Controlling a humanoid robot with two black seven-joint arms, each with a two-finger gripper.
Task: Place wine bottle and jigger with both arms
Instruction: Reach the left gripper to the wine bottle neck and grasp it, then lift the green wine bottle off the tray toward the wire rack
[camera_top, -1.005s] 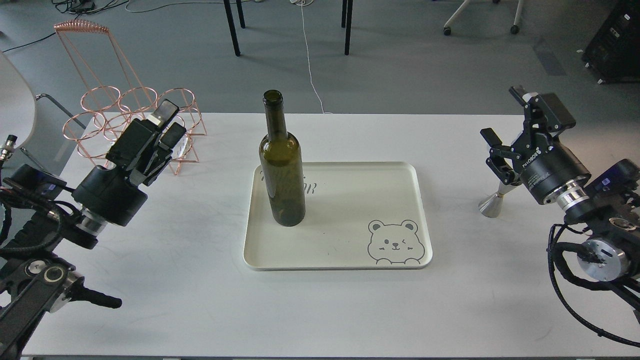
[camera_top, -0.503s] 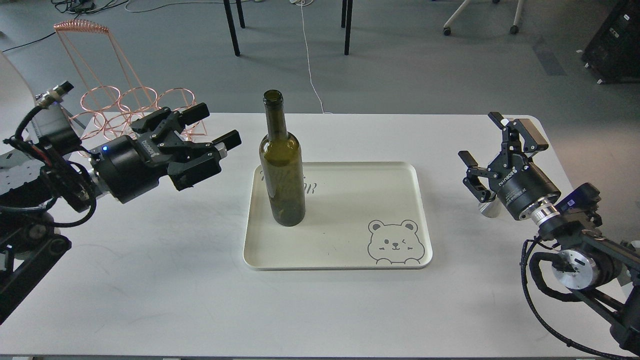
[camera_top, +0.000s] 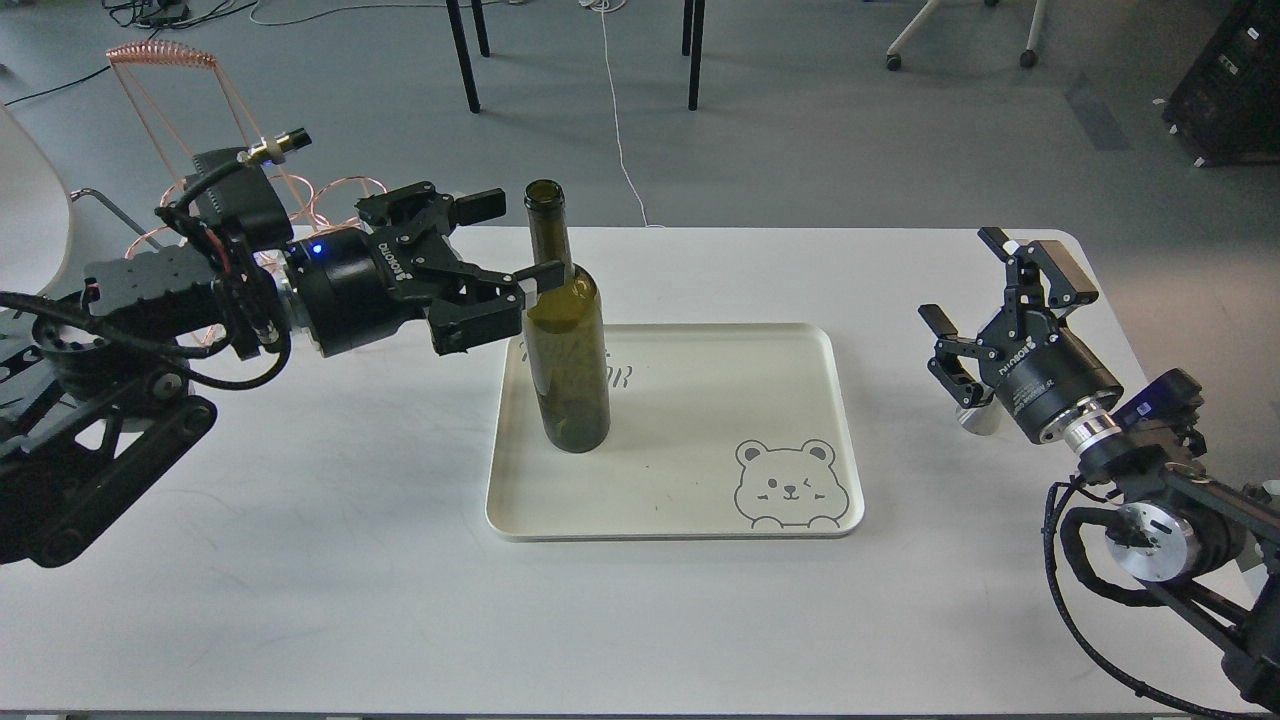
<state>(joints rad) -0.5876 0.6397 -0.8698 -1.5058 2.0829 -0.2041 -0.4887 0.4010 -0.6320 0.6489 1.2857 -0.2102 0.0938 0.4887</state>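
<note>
The dark olive-green wine bottle (camera_top: 566, 340) stands upright on the left part of the cream tray (camera_top: 700, 400). My left gripper (camera_top: 520, 238) is open at the bottle's neck, reaching in from the left. One finger is still just left of the neck near the mouth and the other is in front at the shoulder. My right gripper (camera_top: 960, 277) is open at the table's right side. The shiny steel jigger (camera_top: 975, 419) is mostly hidden behind it; only a bit of its lower cone shows on the table under the fingers.
A copper wire bottle rack (camera_top: 190, 110) stands at the table's back left, behind my left arm. The tray has a bear drawing (camera_top: 790, 485) in its front right corner. The table's right edge (camera_top: 1120, 330) is close behind my right gripper.
My left gripper swung from the rack side to the right until it reached the bottle's neck, staying open. My right gripper came down over the jigger, then barely moved.
</note>
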